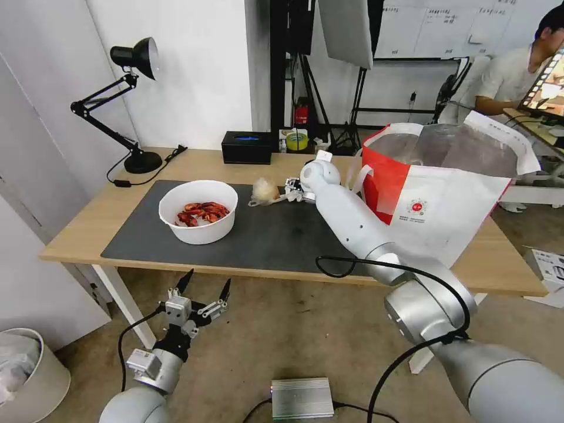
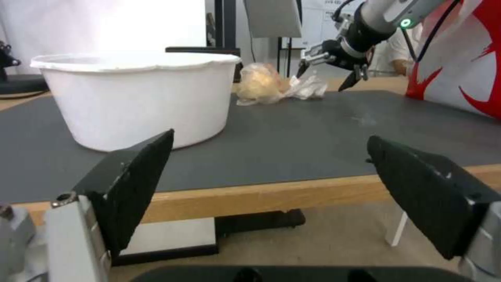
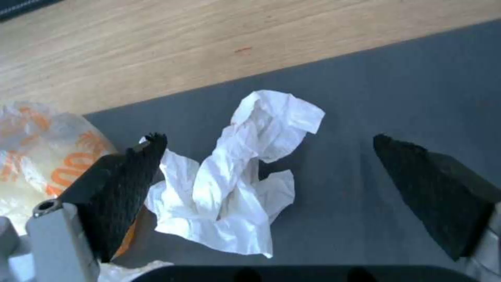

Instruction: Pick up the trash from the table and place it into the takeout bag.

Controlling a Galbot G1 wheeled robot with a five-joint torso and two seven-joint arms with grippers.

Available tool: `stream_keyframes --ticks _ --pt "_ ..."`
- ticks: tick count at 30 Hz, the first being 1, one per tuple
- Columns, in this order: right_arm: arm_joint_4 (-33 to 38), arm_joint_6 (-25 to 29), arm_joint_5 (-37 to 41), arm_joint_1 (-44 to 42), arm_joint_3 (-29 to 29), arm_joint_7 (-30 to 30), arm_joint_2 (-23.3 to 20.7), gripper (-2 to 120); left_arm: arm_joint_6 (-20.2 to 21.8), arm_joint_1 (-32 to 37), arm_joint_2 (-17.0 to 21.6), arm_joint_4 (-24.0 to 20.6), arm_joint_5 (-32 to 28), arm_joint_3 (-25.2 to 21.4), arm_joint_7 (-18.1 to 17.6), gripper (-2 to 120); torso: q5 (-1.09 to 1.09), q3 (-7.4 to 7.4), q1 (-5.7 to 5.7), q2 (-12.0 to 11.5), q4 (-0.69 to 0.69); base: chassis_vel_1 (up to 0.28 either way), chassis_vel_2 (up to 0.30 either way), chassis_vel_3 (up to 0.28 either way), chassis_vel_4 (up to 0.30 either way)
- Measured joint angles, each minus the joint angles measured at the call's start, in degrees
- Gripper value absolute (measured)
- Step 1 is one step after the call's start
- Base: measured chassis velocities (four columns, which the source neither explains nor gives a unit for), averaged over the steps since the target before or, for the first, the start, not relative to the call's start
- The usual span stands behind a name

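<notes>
The right claw (image 3: 261, 172) hung over the crumpled tissue (image 3: 245, 184) on the worktop's mat (image 1: 276, 235), fingers apart, just left of the takeout bag (image 1: 446, 194). The left claw (image 1: 205, 291) waited below the near edge, fingers spread, nearest the bowl (image 1: 198, 211).

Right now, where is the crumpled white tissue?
The crumpled white tissue lies on the dark grey mat near its far edge, beside the beige wrapped ball, under the open right gripper.
</notes>
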Motion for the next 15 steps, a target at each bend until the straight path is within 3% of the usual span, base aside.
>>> stream_keyframes --ticks 7,15 --pt "-1.5 -0.8 -0.4 0.9 -0.6 -1.3 0.0 99 -0.2 0.3 -0.1 -0.2 0.0 -0.1 0.0 100 0.0 0.0 0.0 0.0 0.0 0.0 0.0 0.0 0.0" --pt "-2.2 -0.9 -0.4 1.0 -0.4 -1.3 0.0 73 -0.2 0.3 -0.2 -0.4 0.0 -0.2 0.0 100 0.01 0.0 0.0 0.0 0.0 0.0 0.0 0.0 0.0"
